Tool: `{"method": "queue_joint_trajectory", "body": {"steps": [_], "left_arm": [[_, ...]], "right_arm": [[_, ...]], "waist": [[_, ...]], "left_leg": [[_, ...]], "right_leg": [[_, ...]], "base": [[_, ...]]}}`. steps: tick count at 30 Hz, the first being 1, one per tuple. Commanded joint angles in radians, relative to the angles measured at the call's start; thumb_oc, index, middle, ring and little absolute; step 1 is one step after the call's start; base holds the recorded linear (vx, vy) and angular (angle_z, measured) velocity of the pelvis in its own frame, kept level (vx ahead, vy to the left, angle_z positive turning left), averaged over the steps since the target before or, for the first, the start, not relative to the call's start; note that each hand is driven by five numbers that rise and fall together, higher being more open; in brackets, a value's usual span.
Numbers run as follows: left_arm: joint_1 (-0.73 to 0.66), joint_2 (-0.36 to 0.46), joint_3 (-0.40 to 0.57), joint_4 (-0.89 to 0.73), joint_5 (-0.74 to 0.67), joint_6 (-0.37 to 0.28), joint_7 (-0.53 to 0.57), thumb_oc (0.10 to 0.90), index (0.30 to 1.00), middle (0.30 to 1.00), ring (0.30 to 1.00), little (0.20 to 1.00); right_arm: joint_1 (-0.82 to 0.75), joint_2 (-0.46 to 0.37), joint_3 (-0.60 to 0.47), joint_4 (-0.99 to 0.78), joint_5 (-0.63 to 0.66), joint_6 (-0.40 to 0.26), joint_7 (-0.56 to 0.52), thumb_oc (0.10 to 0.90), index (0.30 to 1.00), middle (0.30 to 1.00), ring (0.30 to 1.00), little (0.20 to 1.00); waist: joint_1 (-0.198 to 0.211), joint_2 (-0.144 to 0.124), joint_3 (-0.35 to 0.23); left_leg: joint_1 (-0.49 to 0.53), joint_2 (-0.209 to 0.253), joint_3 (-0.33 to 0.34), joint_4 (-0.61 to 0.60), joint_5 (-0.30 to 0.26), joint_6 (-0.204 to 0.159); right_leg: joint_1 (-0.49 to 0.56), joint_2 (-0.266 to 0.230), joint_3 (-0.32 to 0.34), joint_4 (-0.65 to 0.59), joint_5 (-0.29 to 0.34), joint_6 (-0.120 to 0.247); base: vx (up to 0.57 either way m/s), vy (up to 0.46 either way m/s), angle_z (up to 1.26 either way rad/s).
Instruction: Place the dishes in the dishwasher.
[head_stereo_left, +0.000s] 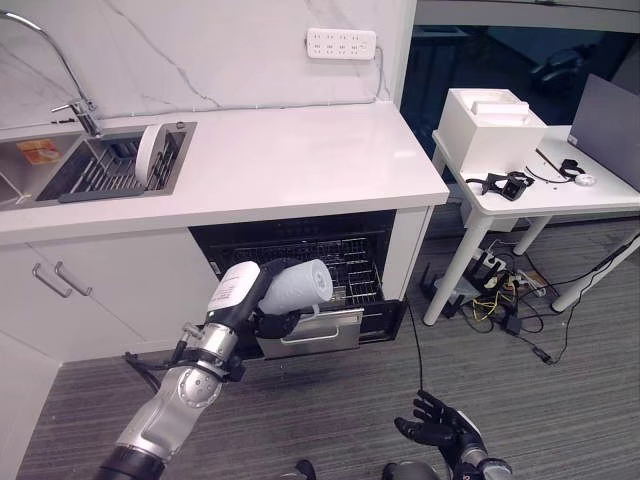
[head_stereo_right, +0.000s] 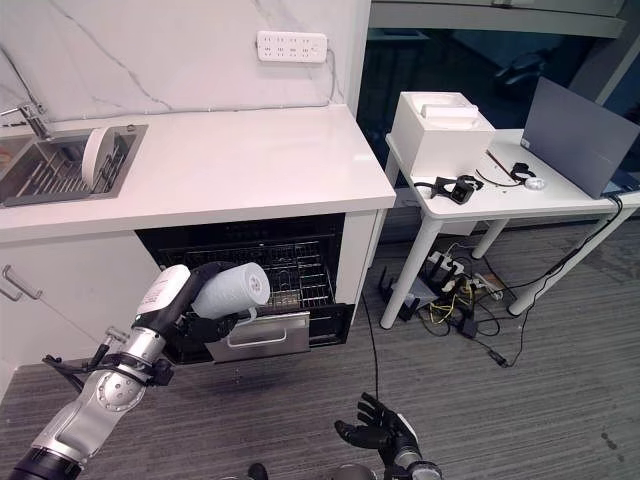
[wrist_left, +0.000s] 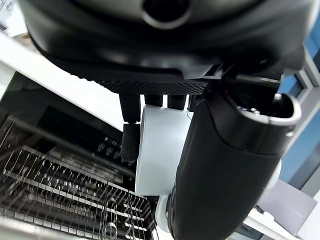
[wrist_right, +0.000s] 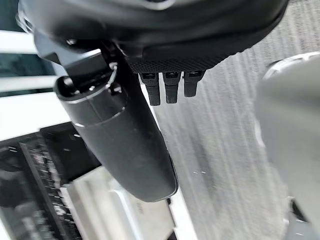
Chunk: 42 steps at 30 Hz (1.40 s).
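Observation:
My left hand (head_stereo_left: 268, 318) is shut on a white cup (head_stereo_left: 298, 284), held on its side in the air just in front of the open dishwasher (head_stereo_left: 300, 240). In the left wrist view the cup (wrist_left: 160, 150) sits between the thumb and the curled fingers (wrist_left: 130, 142), above the wire rack (wrist_left: 60, 195). The dishwasher's rack (head_stereo_left: 352, 268) is pulled out over its metal front panel (head_stereo_left: 312, 335). A white plate (head_stereo_left: 149, 153) stands upright in the sink's drainer (head_stereo_left: 105, 172). My right hand (head_stereo_left: 436, 424) hangs low over the floor, fingers relaxed and holding nothing.
The white counter (head_stereo_left: 300, 160) runs above the dishwasher, with a faucet (head_stereo_left: 84, 112) at the sink. To the right stands a white table (head_stereo_left: 540, 195) bearing a white box (head_stereo_left: 490, 128). Cables and a power strip (head_stereo_left: 495, 290) lie on the floor beneath it.

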Motion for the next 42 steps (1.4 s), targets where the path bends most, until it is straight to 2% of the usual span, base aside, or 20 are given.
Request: {"method": "queue_joint_trajectory", "body": {"steps": [1, 2, 7, 9, 11, 12, 14, 15, 17, 20, 25, 29, 31, 35, 39, 42], "left_arm": [[-0.072, -0.042, 0.091, -0.085, -0.196, -0.058, 0.068, 0.4, 0.3, 0.3, 0.3, 0.3], [-0.056, -0.066, 0.098, -0.078, -0.283, -0.078, 0.069, 0.4, 0.3, 0.3, 0.3, 0.3], [-0.043, -0.141, 0.104, -0.073, -0.443, -0.149, 0.125, 0.4, 0.3, 0.3, 0.3, 0.3], [-0.051, -0.152, 0.106, -0.072, -0.489, -0.195, 0.13, 0.4, 0.3, 0.3, 0.3, 0.3], [-0.062, -0.175, 0.112, -0.093, -0.581, -0.259, 0.072, 0.4, 0.3, 0.3, 0.3, 0.3], [-0.066, -0.181, 0.11, -0.1, -0.624, -0.265, 0.038, 0.4, 0.3, 0.3, 0.3, 0.3], [-0.076, -0.201, 0.099, -0.117, -0.754, -0.233, -0.076, 0.4, 0.3, 0.3, 0.3, 0.3], [-0.082, -0.217, 0.085, -0.122, -0.906, -0.196, -0.185, 0.4, 0.3, 0.3, 0.3, 0.3], [-0.085, -0.235, 0.074, -0.127, -1.04, -0.168, -0.289, 0.4, 0.3, 0.3, 0.3, 0.3], [-0.092, -0.25, 0.062, -0.135, -1.134, -0.133, -0.373, 0.4, 0.3, 0.3, 0.3, 0.3], [-0.099, -0.251, 0.054, -0.132, -1.027, -0.126, -0.318, 0.4, 0.3, 0.3, 0.3, 0.3], [-0.097, -0.243, 0.051, -0.131, -0.85, -0.157, -0.228, 0.4, 0.3, 0.3, 0.3, 0.3], [-0.101, -0.221, 0.053, -0.131, -0.696, -0.198, -0.167, 0.4, 0.3, 0.3, 0.3, 0.3], [-0.112, -0.195, 0.06, -0.149, -0.565, -0.215, -0.088, 0.4, 0.3, 0.3, 0.3, 0.3], [-0.122, -0.148, 0.075, -0.153, -0.299, -0.234, 0.116, 0.4, 0.3, 0.3, 0.3, 0.3], [-0.12, -0.131, 0.091, -0.159, -0.212, -0.252, 0.178, 0.4, 0.3, 0.3, 0.3, 0.3]], "right_arm": [[-0.062, -0.084, -0.073, -0.196, 0.079, -0.156, -0.025, 0.8, 0.9, 0.9, 0.9, 0.9], [-0.051, -0.1, -0.094, -0.27, 0.08, -0.2, -0.034, 0.8, 0.9, 0.9, 0.9, 0.9], [-0.046, -0.143, -0.141, -0.456, 0.086, -0.266, -0.069, 0.8, 0.9, 0.9, 0.9, 0.9], [-0.053, -0.16, -0.152, -0.501, 0.015, -0.31, -0.09, 0.8, 0.9, 0.9, 0.9, 0.9], [-0.063, -0.19, -0.161, -0.581, -0.034, -0.337, -0.093, 0.8, 0.9, 0.9, 0.9, 0.9], [-0.069, -0.193, -0.159, -0.6, -0.022, -0.343, -0.084, 0.8, 0.9, 0.9, 0.9, 0.9], [-0.09, -0.196, -0.149, -0.636, -0.009, -0.354, -0.056, 0.8, 0.9, 0.9, 0.9, 0.9], [-0.103, -0.198, -0.143, -0.658, 0.014, -0.351, -0.022, 0.8, 0.9, 0.9, 0.9, 0.9], [-0.122, -0.2, -0.134, -0.674, 0.059, -0.337, 0.031, 0.8, 0.9, 0.9, 0.9, 0.9], [-0.157, -0.198, -0.111, -0.686, 0.132, -0.304, 0.102, 0.8, 0.9, 0.9, 0.9, 0.9], [-0.21, -0.186, -0.063, -0.723, 0.217, -0.235, 0.178, 0.8, 0.9, 0.9, 0.9, 0.9], [-0.241, -0.178, -0.03, -0.746, 0.252, -0.202, 0.198, 0.8, 0.9, 0.9, 0.9, 0.9], [-0.255, -0.175, -0.014, -0.76, 0.262, -0.199, 0.21, 0.8, 0.9, 0.9, 0.9, 0.9], [-0.284, -0.171, 0.01, -0.779, 0.273, -0.19, 0.211, 0.8, 0.9, 0.9, 0.9, 0.9], [-0.304, -0.179, 0.03, -0.793, 0.293, -0.169, 0.209, 0.8, 0.9, 0.9, 0.9, 0.9], [-0.307, -0.175, 0.044, -0.796, 0.307, -0.157, 0.222, 0.8, 0.9, 0.9, 0.9, 0.9]], "waist": [[-0.016, 0.02, -0.014], [-0.02, 0.016, -0.014], [-0.038, 0.01, -0.023], [-0.043, 0.01, -0.023], [-0.05, 0.009, -0.029], [-0.052, 0.01, -0.031], [-0.052, 0.011, -0.035], [-0.053, 0.013, -0.036], [-0.052, 0.015, -0.041], [-0.047, 0.019, -0.053], [-0.023, 0.021, -0.066], [0.0, 0.018, -0.072], [0.013, 0.016, -0.074], [0.033, 0.013, -0.073], [0.047, 0.009, -0.072], [0.054, 0.007, -0.069]], "left_leg": [[0.077, 0.08, -0.003, 0.002, -0.082, -0.039], [0.084, 0.076, -0.004, 0.002, -0.091, -0.035], [0.091, 0.07, 0.008, 0.002, -0.096, -0.029], [0.101, 0.068, 0.011, 0.002, -0.104, -0.027], [0.102, 0.066, 0.018, 0.002, -0.103, -0.025], [0.102, 0.065, 0.018, 0.002, -0.104, -0.025], [0.104, 0.065, 0.021, 0.002, -0.107, -0.025], [0.111, 0.064, 0.022, 0.002, -0.112, -0.026], [0.113, 0.063, 0.024, 0.002, -0.113, -0.026], [0.107, 0.063, 0.024, 0.002, -0.108, -0.028], [0.103, 0.06, 0.009, 0.002, -0.108, -0.03], [0.098, 0.057, -0.007, 0.002, -0.105, -0.032], [0.095, 0.054, -0.017, 0.002, -0.105, -0.031], [0.088, 0.049, -0.032, 0.002, -0.102, -0.032], [0.082, 0.047, -0.048, 0.002, -0.099, -0.035], [0.079, 0.04, -0.062, 0.002, -0.1, -0.035]], "right_leg": [[0.023, -0.012, 0.035, -0.05, 0.036, 0.107], [0.026, -0.01, 0.041, -0.05, 0.032, 0.107], [0.019, -0.003, 0.061, -0.05, 0.036, 0.103], [0.024, -0.004, 0.066, -0.05, 0.033, 0.105], [0.017, -0.002, 0.079, -0.05, 0.039, 0.104], [0.015, -0.001, 0.084, -0.05, 0.04, 0.105], [0.013, -0.002, 0.089, -0.05, 0.041, 0.106], [0.018, -0.003, 0.091, -0.05, 0.038, 0.108], [0.019, -0.005, 0.091, -0.05, 0.039, 0.109], [0.011, -0.007, 0.09, -0.05, 0.044, 0.109], [0.017, -0.013, 0.075, -0.05, 0.039, 0.107], [0.024, -0.016, 0.059, -0.05, 0.034, 0.104], [0.03, -0.018, 0.049, -0.05, 0.03, 0.101], [0.033, -0.02, 0.04, -0.05, 0.027, 0.1], [0.037, -0.018, 0.038, -0.05, 0.024, 0.1], [0.038, -0.016, 0.041, -0.05, 0.023, 0.1]], "base": [[0.0, 0.023, -0.13], [-0.02, 0.03, -0.08], [-0.01, 0.04, -0.17], [0.0, 0.025, -0.28], [-0.01, 0.023, -0.17], [0.01, 0.03, -0.11], [0.0, 0.025, -0.26], [0.0, 0.023, -0.19], [0.01, 0.013, -0.02], [0.0, 0.0, 0.0], [0.0, 0.0, 0.0], [0.01, -0.012, 0.07], [0.02, -0.015, 0.17], [0.01, -0.01, 0.15], [0.03, -0.011, 0.13], [0.02, -0.004, 0.02]]}}
